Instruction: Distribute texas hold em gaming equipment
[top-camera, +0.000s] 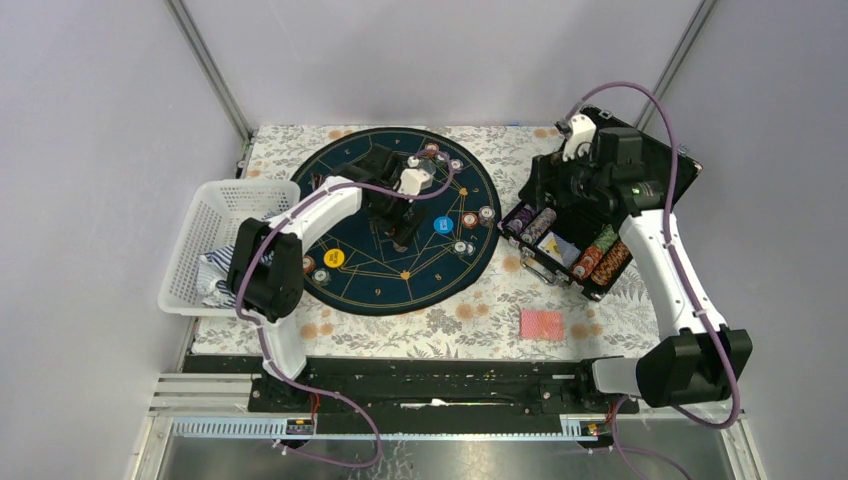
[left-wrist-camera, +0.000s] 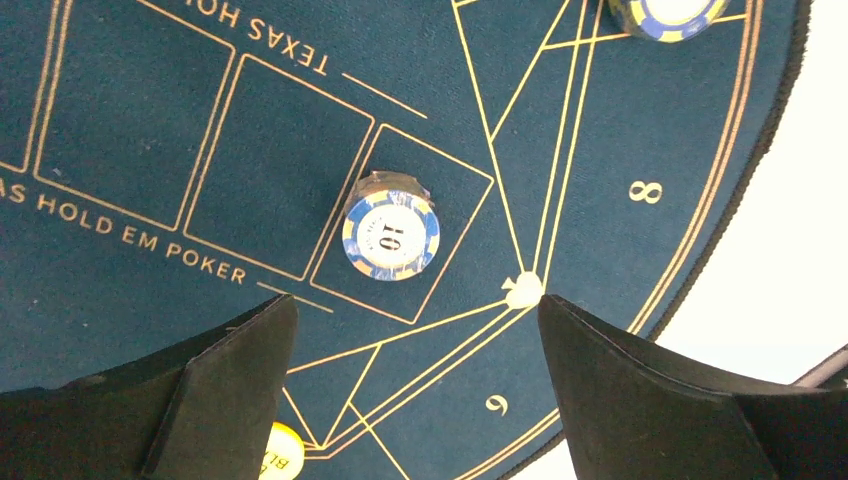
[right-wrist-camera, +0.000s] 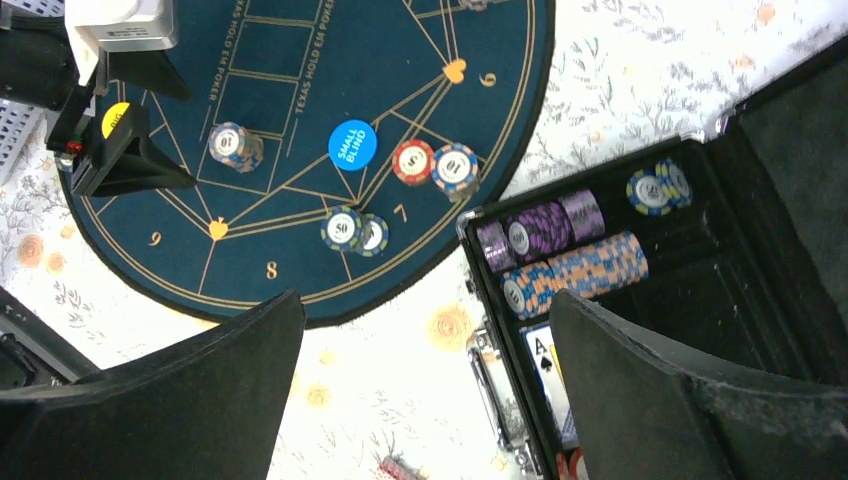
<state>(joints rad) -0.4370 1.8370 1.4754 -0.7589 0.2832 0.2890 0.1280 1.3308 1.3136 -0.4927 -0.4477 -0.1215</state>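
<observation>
L gripper (left-wrist-camera: 415, 300) wide open over mat (left-wrist-camera: 150, 120), blue 10 chip stack (left-wrist-camera: 390, 235) unheld, R gripper (right-wrist-camera: 428, 300) wide open above case (right-wrist-camera: 760, 300).

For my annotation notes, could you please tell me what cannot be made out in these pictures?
Top view: white basket contents, partly behind the left arm.
Left wrist view: yellow button lettering, cut off by the bottom edge.
Right wrist view: ace card in the case, partly behind the right claw.
Top view: values on the chips, too small.

White basket (top-camera: 212, 215) left of round mat (top-camera: 400, 278); black case (right-wrist-camera: 700, 300) right.
</observation>
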